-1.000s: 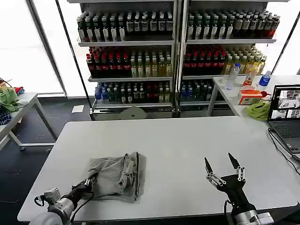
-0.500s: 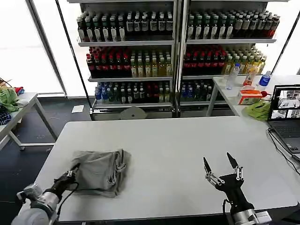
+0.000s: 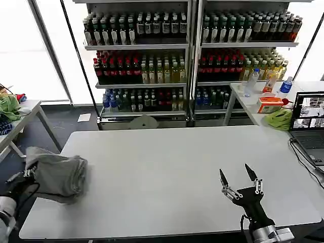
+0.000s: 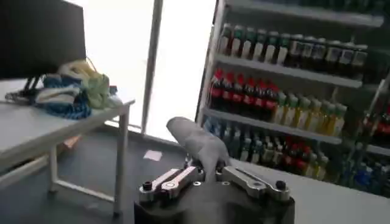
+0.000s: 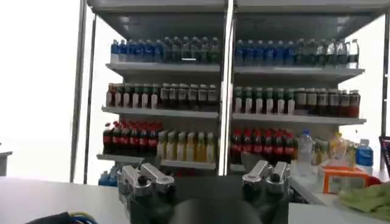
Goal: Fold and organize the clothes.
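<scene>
Your left gripper [image 3: 24,174] pinches the bunched grey shirt [image 3: 58,174] at the white table's [image 3: 172,167] left edge, partly overhanging it. Your right gripper [image 3: 239,178] hovers over the table's near right, fingers spread, holding nothing. Behind stand drink shelves [image 3: 187,55]; a laptop [image 3: 309,126] sits far right.

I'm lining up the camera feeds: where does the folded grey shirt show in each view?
Head view: grey shirt at the white table's left edge, held by the left gripper.
Left wrist view: shirt pinched just beyond the fingers.
Right wrist view: not in it.
Shared landmark: drink shelves.
</scene>
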